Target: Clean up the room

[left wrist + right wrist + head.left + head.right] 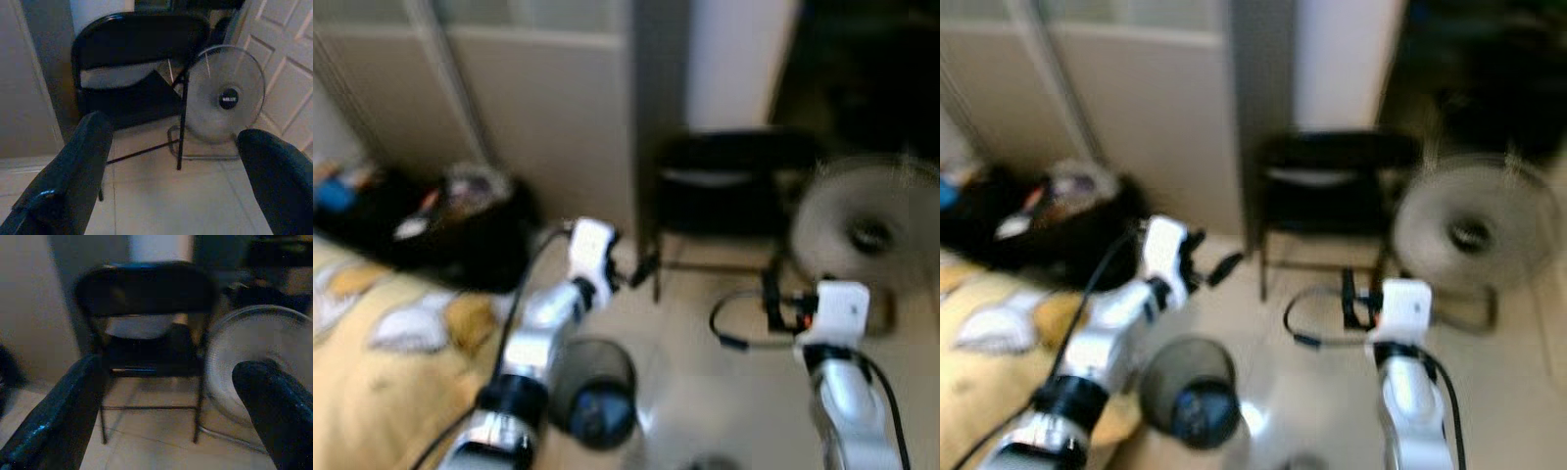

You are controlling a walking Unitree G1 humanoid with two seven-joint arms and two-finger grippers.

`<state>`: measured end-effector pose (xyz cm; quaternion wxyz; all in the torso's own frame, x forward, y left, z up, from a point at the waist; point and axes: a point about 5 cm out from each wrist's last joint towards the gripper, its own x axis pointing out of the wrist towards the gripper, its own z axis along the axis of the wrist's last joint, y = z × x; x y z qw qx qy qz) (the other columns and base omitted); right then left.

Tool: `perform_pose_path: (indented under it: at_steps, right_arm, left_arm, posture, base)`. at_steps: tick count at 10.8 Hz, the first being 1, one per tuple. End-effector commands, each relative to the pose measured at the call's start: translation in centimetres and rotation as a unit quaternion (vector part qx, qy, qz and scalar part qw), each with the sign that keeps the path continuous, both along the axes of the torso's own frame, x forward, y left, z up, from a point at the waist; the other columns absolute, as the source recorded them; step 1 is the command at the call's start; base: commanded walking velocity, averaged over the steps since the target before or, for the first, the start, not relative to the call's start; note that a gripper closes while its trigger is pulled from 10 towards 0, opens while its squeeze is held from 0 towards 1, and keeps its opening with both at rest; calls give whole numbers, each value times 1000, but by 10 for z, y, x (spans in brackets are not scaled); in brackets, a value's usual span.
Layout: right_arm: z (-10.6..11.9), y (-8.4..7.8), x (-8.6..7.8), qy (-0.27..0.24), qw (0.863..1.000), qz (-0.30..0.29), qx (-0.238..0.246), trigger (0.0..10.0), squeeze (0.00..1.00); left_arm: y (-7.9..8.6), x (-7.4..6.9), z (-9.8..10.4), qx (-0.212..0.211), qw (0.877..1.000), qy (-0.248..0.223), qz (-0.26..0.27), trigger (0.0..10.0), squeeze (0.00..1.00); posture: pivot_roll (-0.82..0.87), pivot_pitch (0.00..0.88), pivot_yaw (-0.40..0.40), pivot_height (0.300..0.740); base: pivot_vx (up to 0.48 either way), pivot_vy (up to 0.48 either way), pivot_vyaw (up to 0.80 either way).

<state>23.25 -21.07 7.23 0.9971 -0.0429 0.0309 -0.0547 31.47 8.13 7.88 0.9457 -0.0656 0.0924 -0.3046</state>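
Left gripper [171, 171]: reaching forward over the tiled floor [705, 372] – its two black fingers [73, 166] are standing wide apart with nothing between them.
Right gripper [166, 406]: also pointing ahead over the floor, fingers [63, 406] spread wide and holding nothing.
Left arm [543, 333]: stretching out on the left, passing just above the bin.
Right arm [847, 392]: rising from the lower right, its white wrist block sitting in front of the fan's base.
Folding chair [729, 186]: a black one, standing straight ahead on the floor against the wall – both wrist views are looking right at it.
Fan [867, 230]: a round pedestal fan standing just beside the chair, on its right, its grille facing the robot.
Bin [592, 392]: a dark round waste bin sitting on the floor near the left arm, with something bluish lying inside; too blurred to name.
Bed [382, 362]: its yellow patterned cover is taking up the lower left, the edge running close by the bin.
Clutter beyond the bed: a dark heap of clothes or bags [431, 230] is lying at the bed's far edge against the wall, with small coloured bits on it that cannot be made out.
Cable [739, 328]: a black loop is hanging from the right gripper.
Sharpness: both head views are looking smeared.
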Motion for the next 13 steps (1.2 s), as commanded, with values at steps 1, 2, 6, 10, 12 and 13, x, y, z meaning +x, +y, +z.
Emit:
perform_pose_path:
  at_steps: [1, 2, 6, 10, 12, 13]
  right_arm:
    - [2, -3, -2, -9, 1000, -14, 6, 10000, 59]
    - [2, -6, -4, -11, 1000, -21, 6, 10000, 59]
    - [-1, -9, -13, 1, 1000, -3, -15, 10000, 63]
    - [14, -20, 9, -11, 999, 25, -41, 10000, 63]
    - [14, -28, 18, -8, 1000, 5, -3, 10000, 43]
    - [10, -24, 20, -6, 1000, 4, 17, 10000, 39]
  left_arm:
    - [-3, 0, 0, 0, 1000, -4, -8, 10000, 0]
    - [-2, 2, -1, -1, 1000, -3, 7, 10000, 0]
    - [62, -10, -25, 44, 981, 12, 187, 10000, 0]
    - [92, -29, -23, 25, 970, -58, 234, 10000, 0]
    - [82, -24, -11, 28, 962, -91, 256, 10000, 0]
    - [73, -21, -7, 19, 967, -98, 234, 10000, 0]
  posture:
    - [-262, 0, 125, 723]
    - [-265, 0, 126, 723]
    - [-272, 0, 121, 723]
    - [-227, 0, 31, 723]
    - [-189, 0, -3, 723]
    - [-180, 0, 0, 723]
  base:
    - [0, 0, -688]
    - [0, 0, -675]
    - [0, 0, -617]
    - [0, 0, 0]
    - [0, 0, 0]
    - [0, 0, 0]
